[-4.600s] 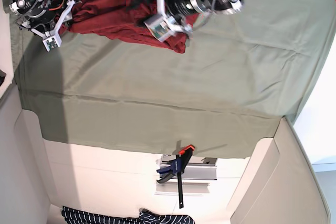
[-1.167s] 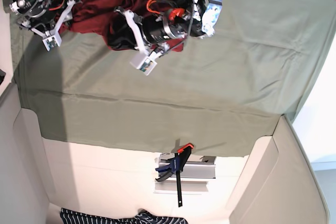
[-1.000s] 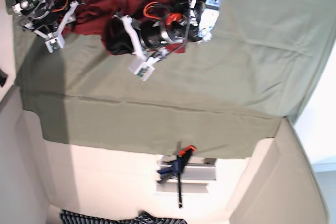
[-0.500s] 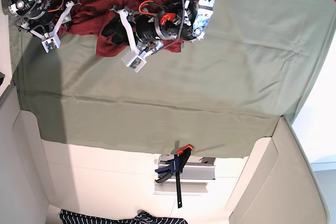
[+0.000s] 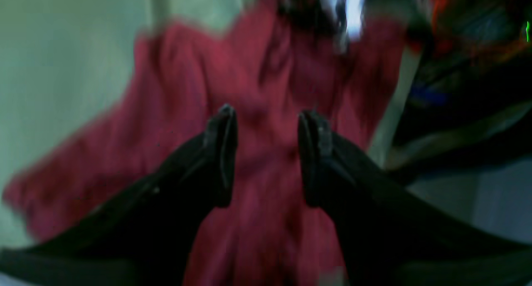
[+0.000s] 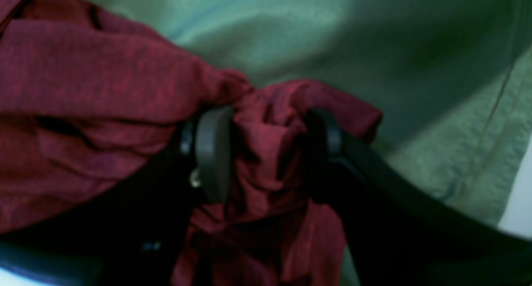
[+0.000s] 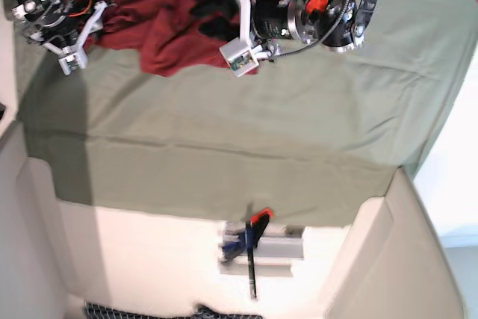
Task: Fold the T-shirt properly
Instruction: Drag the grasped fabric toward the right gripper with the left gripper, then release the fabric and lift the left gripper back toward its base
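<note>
Both end effectors (image 5: 268,116) (image 6: 266,124) at T-shirt (image 7: 157,28)

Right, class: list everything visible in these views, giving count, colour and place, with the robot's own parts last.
T-shirt: one, dark red, crumpled at the table's top edge in the base view.
cloth: one, sage green, covering the table.
clamp: one, orange, blue and black, on the pale surface below the cloth.
metal bracket: one, silver, at the clamp.
striped fabric: one, dark with white stripes, bottom edge.
right gripper: one, black, shut on a bunch of the T-shirt.
left gripper: one, black, over the T-shirt; grip unclear through blur.
</note>
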You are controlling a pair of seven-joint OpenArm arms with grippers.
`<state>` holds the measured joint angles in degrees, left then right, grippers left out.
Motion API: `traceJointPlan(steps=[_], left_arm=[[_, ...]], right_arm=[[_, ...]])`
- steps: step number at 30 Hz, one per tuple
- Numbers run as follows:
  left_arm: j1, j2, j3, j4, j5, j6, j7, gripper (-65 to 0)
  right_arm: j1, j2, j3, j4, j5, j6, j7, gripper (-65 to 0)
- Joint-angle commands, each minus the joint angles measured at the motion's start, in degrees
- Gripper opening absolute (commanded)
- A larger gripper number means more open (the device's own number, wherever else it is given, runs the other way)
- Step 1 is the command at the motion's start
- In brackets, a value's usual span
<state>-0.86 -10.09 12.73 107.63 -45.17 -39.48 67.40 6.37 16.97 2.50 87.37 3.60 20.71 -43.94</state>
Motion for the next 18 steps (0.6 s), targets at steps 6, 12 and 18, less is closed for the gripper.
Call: traceJointPlan(steps=[6,12,18], left_arm=[[10.0,-8.0,-0.1,14.7,4.6,-0.5,-5.1,-37.8],[15.9,-8.8,-0.1,16.9,13.4,-0.5,-12.9,-37.8],[19.3,-8.8,1.1,16.9,17.2,-0.5,-13.8,-37.8]], right_arm=[[0.7,0.3,0.1,0.6,0.5,0.0,0.0,-36.2],[0.7,0.3,0.1,0.6,0.5,0.0,0.1,-36.2],[0.7,0.3,0.1,0.5,0.5,0.0,0.1,-36.2]])
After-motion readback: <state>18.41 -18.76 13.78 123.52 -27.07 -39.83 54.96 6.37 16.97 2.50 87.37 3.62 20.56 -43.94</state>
